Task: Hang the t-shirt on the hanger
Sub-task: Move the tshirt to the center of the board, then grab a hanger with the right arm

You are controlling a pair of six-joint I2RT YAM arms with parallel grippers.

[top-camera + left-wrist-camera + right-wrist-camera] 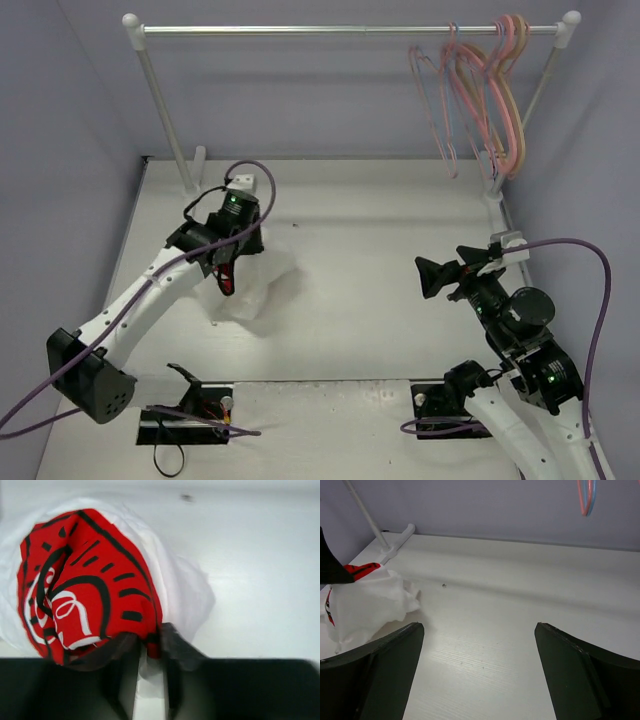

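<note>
2 grippers stand in different states at this moment: the left gripper (228, 268) has its fingers pressed together on a fold of the t-shirt (252, 288), while the right gripper (432, 277) hangs over the right part of the tabletop (380, 250) with its jaws wide apart and nothing between them. The t-shirt hangs as a crumpled bundle from the left gripper over the left middle of the tabletop. It is well apart from the hanger (432, 105), which hangs with other hangers at the right end of the rail (330, 30). In the left wrist view the pinch sits at the edge of the red print, where red and white cloth are bunched together. I judge the t-shirt to be very light, soft and without any stiffness, so it sags and folds under its own weight when it is lifted. It is not fragile and hardly slippery, but a thin fold can slide out of a small pinch. From these pictures I cannot tell where the collar or the shoulders are. A good hold, in my opinion, is at a shoulder seam or beside the collar, with 2 holds well apart so that the neck opening spreads for the hanger. A pinch in the chest print only lifts a bundle.
</note>
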